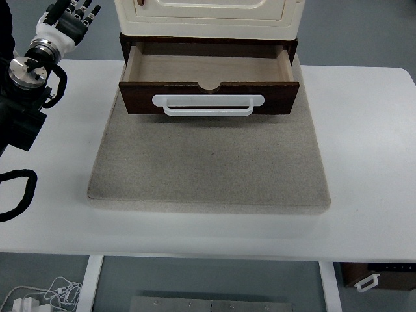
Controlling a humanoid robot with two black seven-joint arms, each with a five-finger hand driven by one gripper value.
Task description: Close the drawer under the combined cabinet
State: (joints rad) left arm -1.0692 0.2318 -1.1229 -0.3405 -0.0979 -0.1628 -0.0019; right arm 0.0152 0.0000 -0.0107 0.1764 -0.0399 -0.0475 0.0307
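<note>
Since the drawer (208, 68) stands open at the desk's far edge, the left hand (68, 19), fingers loosely spread and empty, should push its front panel squarely.

White table (364, 214) fills mid frame, grey floor (351, 32) behind, white cables (45, 296) on floor lower left.

- No text, label, brand, number or sign reads anywhere: not on the drawer (208, 97), not on the cabinet (207, 16), not on the table (364, 162).
</note>
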